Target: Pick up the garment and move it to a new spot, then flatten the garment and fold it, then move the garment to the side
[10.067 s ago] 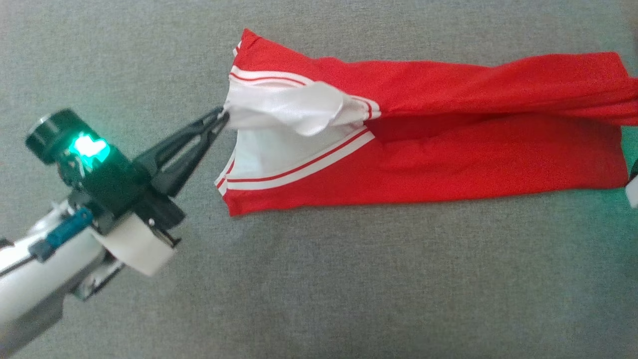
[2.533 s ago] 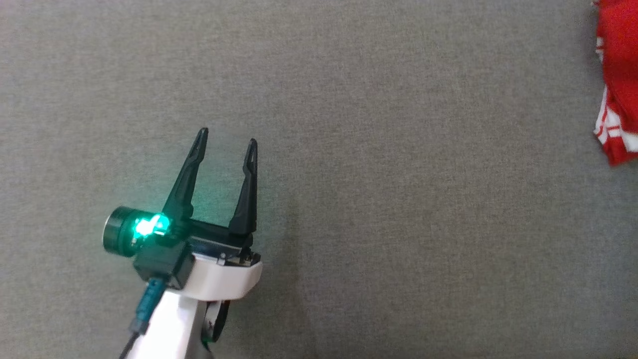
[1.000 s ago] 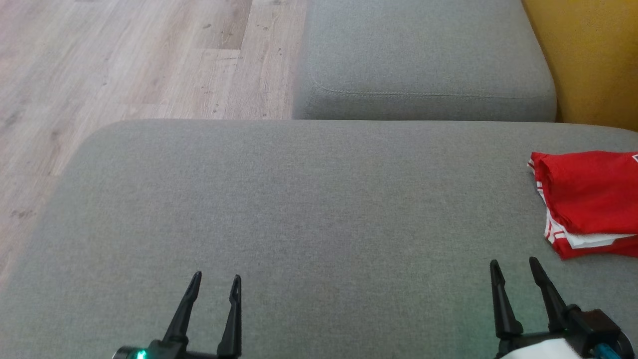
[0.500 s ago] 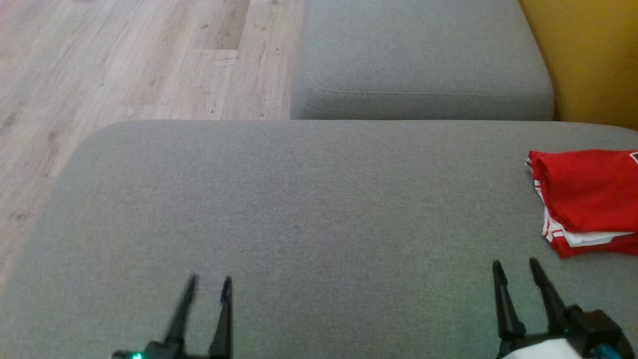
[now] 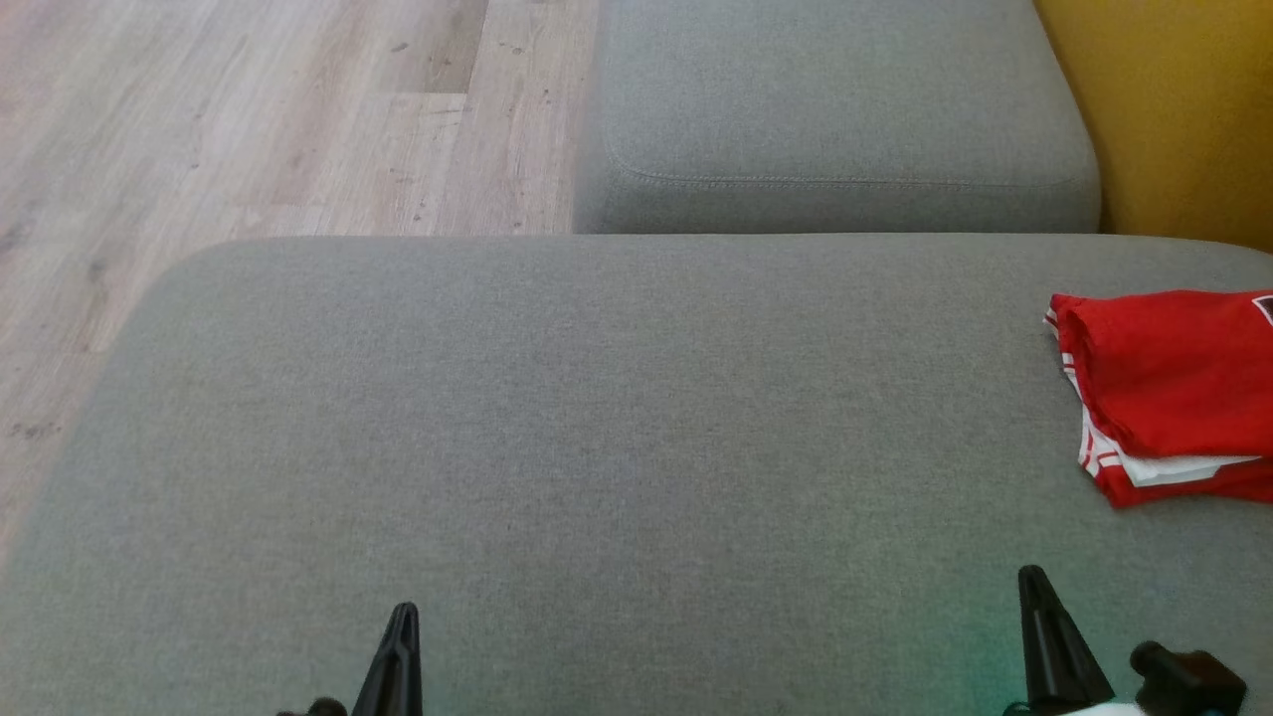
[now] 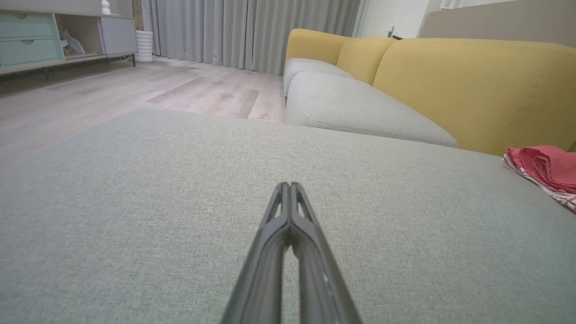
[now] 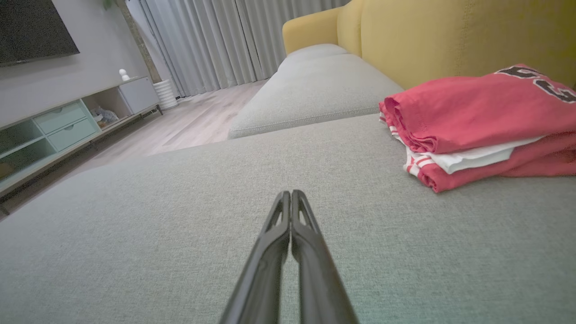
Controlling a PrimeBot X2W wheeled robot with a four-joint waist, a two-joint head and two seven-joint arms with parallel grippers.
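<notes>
garment (image 5: pixel 1164 388): folded, at right edge of grey cushion (image 5: pixel 597 418) | left gripper (image 6: pixel 290 186), right gripper (image 7: pixel 291 194): both closed, empty | advice: task looks finished; withdraw both without brushing the garment

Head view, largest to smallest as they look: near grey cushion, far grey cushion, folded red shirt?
1. near grey cushion
2. far grey cushion, also farther away
3. folded red shirt, cut by frame edge

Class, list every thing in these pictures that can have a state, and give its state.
garment: folded, lying on the grey cushion, free of both grippers
left gripper: shut, holding nothing
right gripper: shut, holding nothing
curtains: drawn closed
drawers: shut
</notes>
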